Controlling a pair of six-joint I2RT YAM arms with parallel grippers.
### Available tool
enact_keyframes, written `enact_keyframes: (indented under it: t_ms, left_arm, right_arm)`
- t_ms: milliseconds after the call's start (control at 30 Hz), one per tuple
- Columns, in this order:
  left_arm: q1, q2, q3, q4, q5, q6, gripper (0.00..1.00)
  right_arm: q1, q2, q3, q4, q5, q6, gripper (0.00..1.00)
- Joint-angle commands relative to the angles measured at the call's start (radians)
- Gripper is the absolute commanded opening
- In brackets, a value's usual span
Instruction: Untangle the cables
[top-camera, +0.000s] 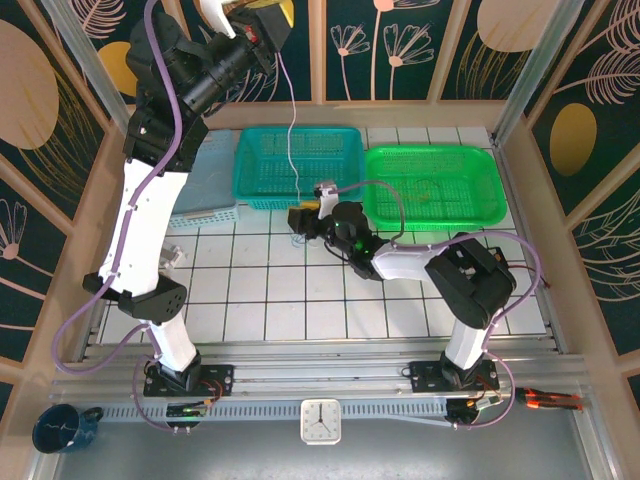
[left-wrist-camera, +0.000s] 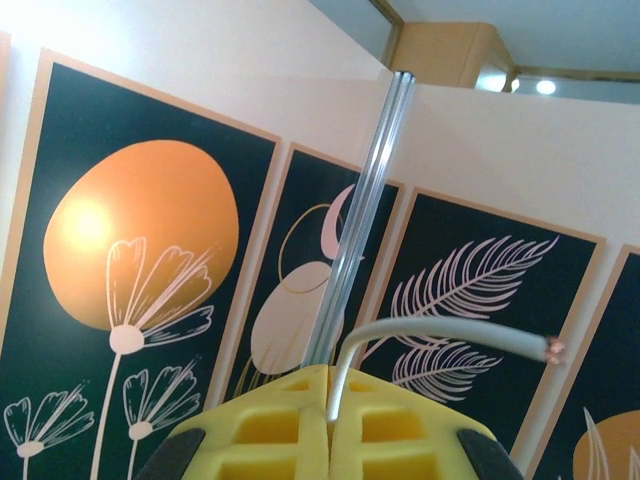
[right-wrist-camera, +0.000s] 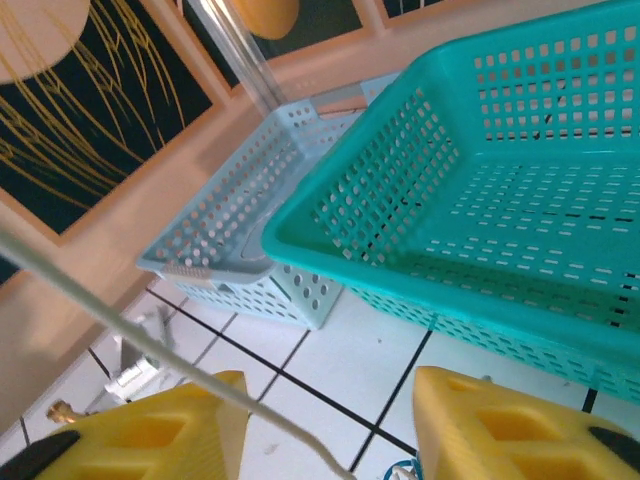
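Left end effector (left-wrist-camera: 330, 400) high, pinching cable (left-wrist-camera: 450, 330) | right end effector (right-wrist-camera: 330, 415) low

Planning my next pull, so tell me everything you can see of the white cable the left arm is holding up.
The white cable is thin, round, plastic-coated by the look. The raised left end effector is shut on it near one end; the stub beyond curves sideways to a cut tip showing copper. It hangs past the teal basket down to the right end effector, passing between its open yellow fingers.
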Motion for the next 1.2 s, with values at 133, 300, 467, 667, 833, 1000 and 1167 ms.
enact_keyframes:
  t_ms: [133, 300, 467, 667, 833, 1000, 1167]
  left_arm:
    - [-0.004, 0.008, 0.055, 0.089, 0.02, -0.063, 0.0]
    - [-0.004, 0.069, 0.226, 0.057, -0.007, -0.067, 0.0]
    - [-0.004, 0.065, 0.286, 0.061, -0.041, -0.051, 0.0]
    - [-0.004, 0.022, 0.289, 0.056, -0.075, -0.023, 0.0]
    - [-0.004, 0.001, 0.282, 0.052, -0.081, -0.018, 0.0]
    - [-0.004, -0.014, 0.268, 0.049, -0.08, -0.019, 0.0]
    - [-0.004, -0.022, 0.264, 0.051, -0.083, -0.022, 0.0]
  right_arm:
    - [0.003, 0.07, 0.022, 0.018, 0.049, 0.005, 0.19]
    - [-0.003, 0.102, -0.023, 0.038, 0.059, 0.031, 0.09]
    - [-0.003, 0.112, -0.092, 0.068, 0.075, 0.063, 0.07]
    - [-0.001, 0.151, -0.133, 0.075, 0.075, 0.087, 0.05]
    - [-0.001, 0.173, -0.151, 0.069, 0.089, 0.105, 0.12]
    - [-0.002, 0.181, -0.157, 0.057, 0.107, 0.111, 0.16]
    - [-0.003, 0.19, -0.161, 0.049, 0.117, 0.117, 0.17]
